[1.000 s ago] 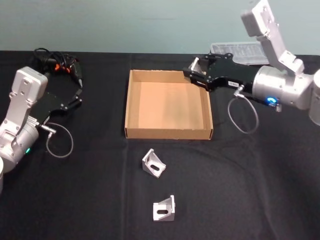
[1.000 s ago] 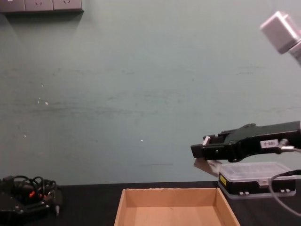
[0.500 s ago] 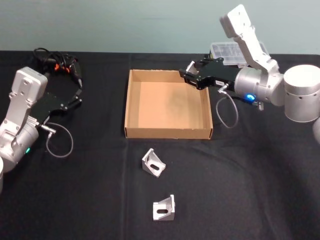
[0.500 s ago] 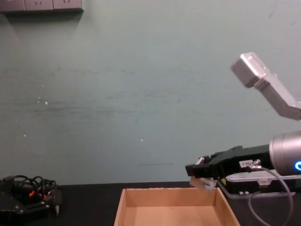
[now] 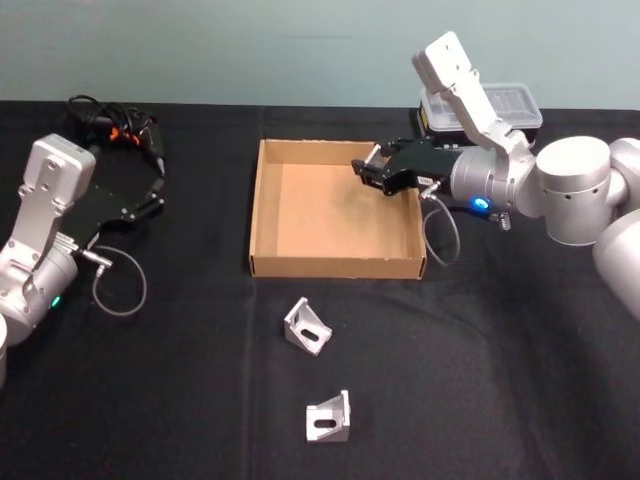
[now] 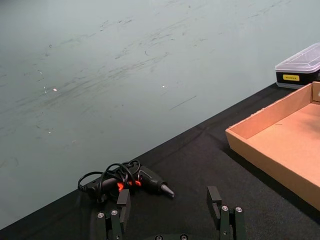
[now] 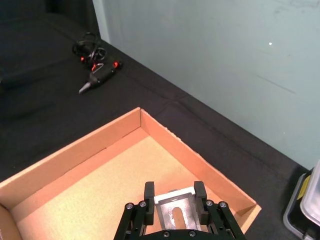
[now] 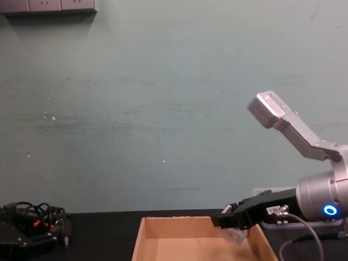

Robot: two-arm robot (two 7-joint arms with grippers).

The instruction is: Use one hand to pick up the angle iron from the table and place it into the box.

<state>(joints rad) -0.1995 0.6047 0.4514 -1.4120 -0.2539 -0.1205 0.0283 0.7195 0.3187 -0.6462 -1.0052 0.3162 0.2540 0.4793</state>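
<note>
Angle iron (image 7: pixel 174 209) gripped by right tool (image 5: pixel 368 170) over box (image 5: pixel 335 266), mostly hidden in head view, plain from wrist, left tool (image 6: pixel 168 202) parked, spread.

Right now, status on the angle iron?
Right gripper shut on angle iron, over box, far-right corner. Left gripper open, parked left. Two loose angle irons on table, nothing blocking.

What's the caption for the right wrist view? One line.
Right pincer grips an angle iron over the box.

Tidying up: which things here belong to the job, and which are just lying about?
Job: right gripper, shut on one angle iron over the box; two loose angle irons on the table.
Lying about: cabled tool, lidded plastic case, parked left gripper, open.
</note>
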